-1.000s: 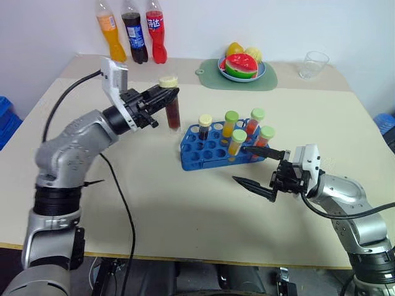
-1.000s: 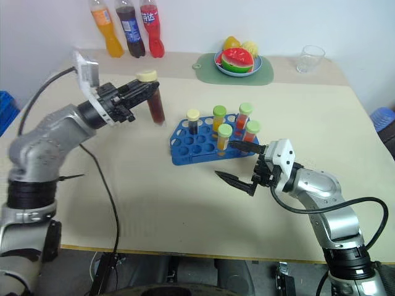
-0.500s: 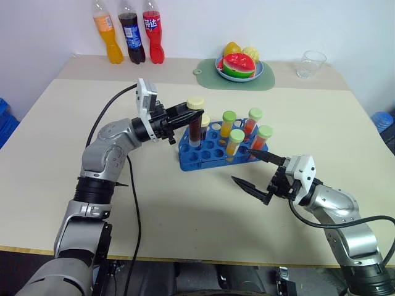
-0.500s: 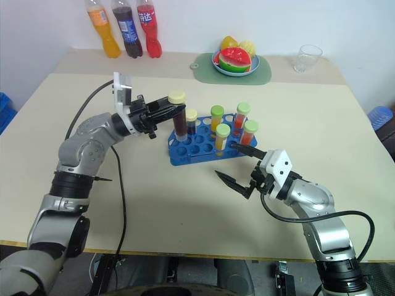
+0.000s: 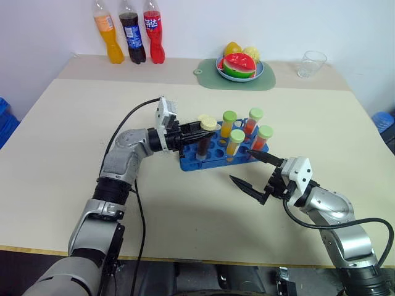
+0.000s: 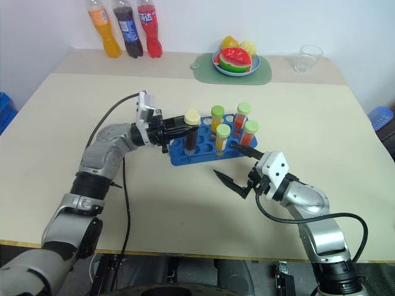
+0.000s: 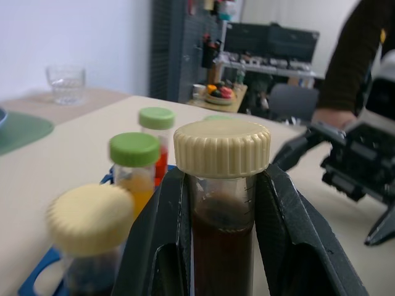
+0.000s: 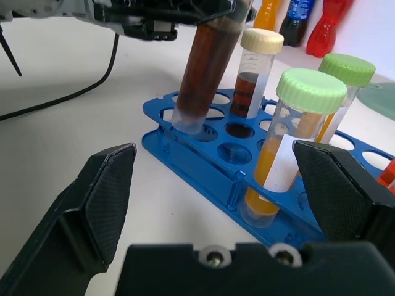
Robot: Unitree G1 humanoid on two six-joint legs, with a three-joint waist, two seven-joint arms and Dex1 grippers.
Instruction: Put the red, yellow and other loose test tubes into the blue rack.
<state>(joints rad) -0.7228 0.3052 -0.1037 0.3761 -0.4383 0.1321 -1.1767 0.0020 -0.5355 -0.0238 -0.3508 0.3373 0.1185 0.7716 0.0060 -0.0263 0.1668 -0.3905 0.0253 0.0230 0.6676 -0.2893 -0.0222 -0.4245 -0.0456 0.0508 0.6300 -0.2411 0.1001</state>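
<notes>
left gripper (image 5: pixel 196 131) clamps the dark brown tube (image 8: pixel 207 68), tilted, its tip just above the holes at the blue rack (image 8: pixel 203 161) near corner. straighten upright, then lower gently. right gripper (image 5: pixel 256 172) gapes empty beside the rack.

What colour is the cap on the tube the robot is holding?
Cream, on the dark brown tube in the left gripper; the left wrist view shows it best.

Dark brown cream-capped tube (image 5: pixel 203 140) is held tilted, tip just above the holes of the blue rack (image 5: pixel 191 161), mid-frame
</notes>
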